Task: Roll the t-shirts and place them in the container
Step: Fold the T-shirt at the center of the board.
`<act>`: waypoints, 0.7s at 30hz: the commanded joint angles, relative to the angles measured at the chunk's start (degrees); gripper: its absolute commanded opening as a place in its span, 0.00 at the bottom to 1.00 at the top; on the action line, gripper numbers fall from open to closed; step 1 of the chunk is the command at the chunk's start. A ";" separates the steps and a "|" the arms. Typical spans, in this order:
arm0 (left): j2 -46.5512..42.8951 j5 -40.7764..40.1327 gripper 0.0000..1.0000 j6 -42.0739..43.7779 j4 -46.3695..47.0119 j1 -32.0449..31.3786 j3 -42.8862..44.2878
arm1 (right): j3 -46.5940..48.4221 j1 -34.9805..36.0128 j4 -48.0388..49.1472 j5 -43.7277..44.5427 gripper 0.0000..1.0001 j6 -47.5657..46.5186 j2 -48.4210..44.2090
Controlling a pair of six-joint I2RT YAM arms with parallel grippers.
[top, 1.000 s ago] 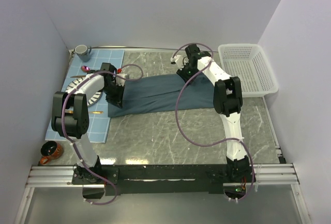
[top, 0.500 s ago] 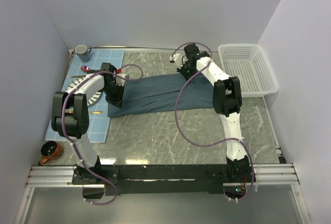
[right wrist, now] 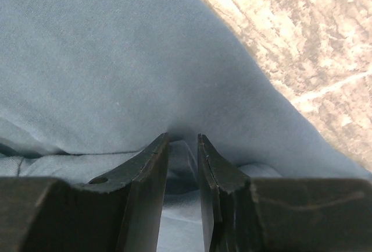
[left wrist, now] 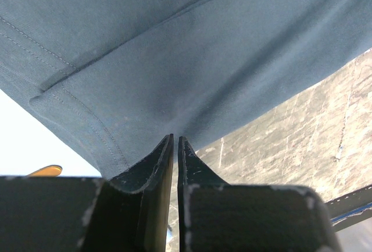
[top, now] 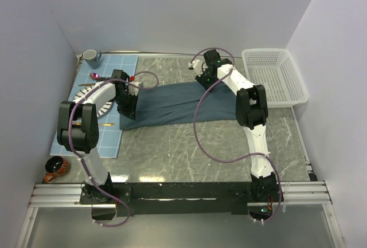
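The t-shirt [top: 172, 103] lies as a long folded band across the worktop [top: 189, 150], between the two arms. The left gripper [left wrist: 175, 138] is shut and empty just above the cloth near the band's left end, beside the plate [top: 85, 92]. The right gripper [right wrist: 182, 137] sits on the far right edge, jaws narrowly apart with cloth puckered between them; I cannot tell whether it grips.

No readable text anywhere.
Checked t-shirt [top: 172, 103], placemat [top: 123, 65], basket [top: 267, 51], grey mug [top: 90, 58], brown cup [top: 55, 169] and counter [top: 189, 145]: no print, label, brand or number legible. Both wrist views filled mostly with plain fabric and marbled stone; any markings on the arms too small to make out from above.
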 commanded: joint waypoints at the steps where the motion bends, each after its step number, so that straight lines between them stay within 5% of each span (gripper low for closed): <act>1: 0.15 -0.21 0.14 0.58 0.14 -0.03 1.88 | 1.21 0.31 -1.69 -0.08 0.31 1.94 -0.59; 12: 0.76 -0.47 0.14 0.66 0.23 -0.03 2.23 | 1.39 0.39 1.20 0.10 0.06 3.79 -3.03; 21: 2.52 -0.21 0.14 0.49 0.14 -0.20 3.90 | 1.39 2.50 6.21 -1.13 0.01 4.14 -7.43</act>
